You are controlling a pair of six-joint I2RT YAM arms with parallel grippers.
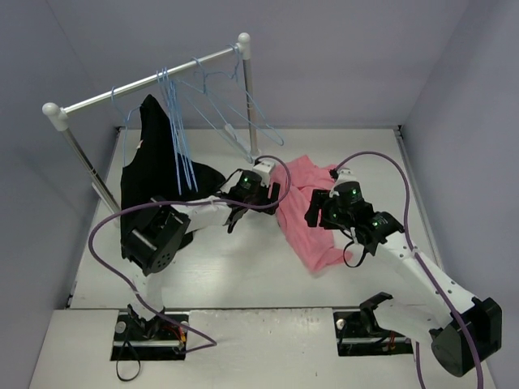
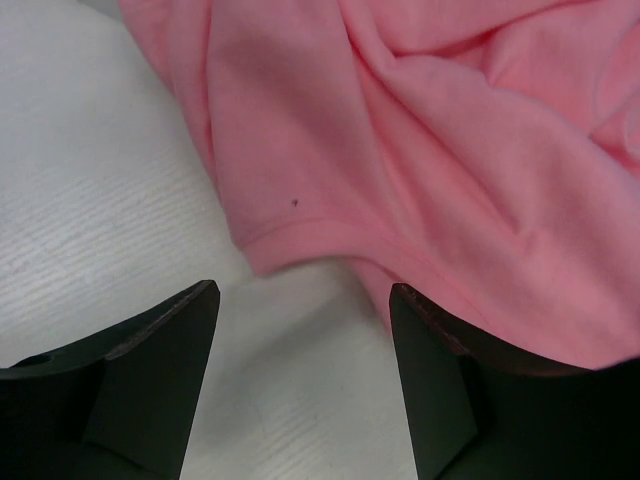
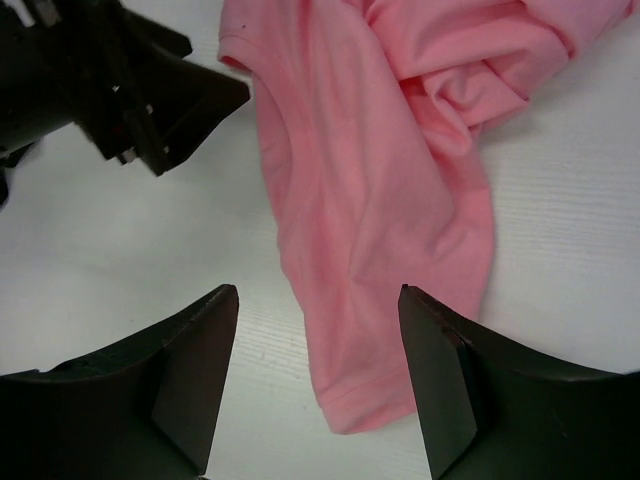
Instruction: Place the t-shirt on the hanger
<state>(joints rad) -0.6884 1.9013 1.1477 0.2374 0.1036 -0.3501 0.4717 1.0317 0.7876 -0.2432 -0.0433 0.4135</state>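
Observation:
The salmon-pink t-shirt [image 1: 302, 212] lies crumpled on the white table, right of the middle. My left gripper [image 1: 270, 197] is open and empty at the shirt's left edge. In the left wrist view the gripper [image 2: 304, 292] sits low over bare table, with a hemmed edge of the t-shirt [image 2: 400, 150] just ahead of it. My right gripper [image 1: 315, 212] is open and empty above the shirt. In the right wrist view the gripper [image 3: 318, 296] straddles the narrow lower end of the t-shirt [image 3: 380, 230]. Several light-blue wire hangers [image 1: 180, 134] hang on the rail.
A black garment [image 1: 154, 174] hangs on one hanger at the left of the clothes rack [image 1: 146, 83], whose right post [image 1: 249, 97] stands just behind the shirt. My left gripper [image 3: 150, 95] shows in the right wrist view, top left. Grey walls enclose the table.

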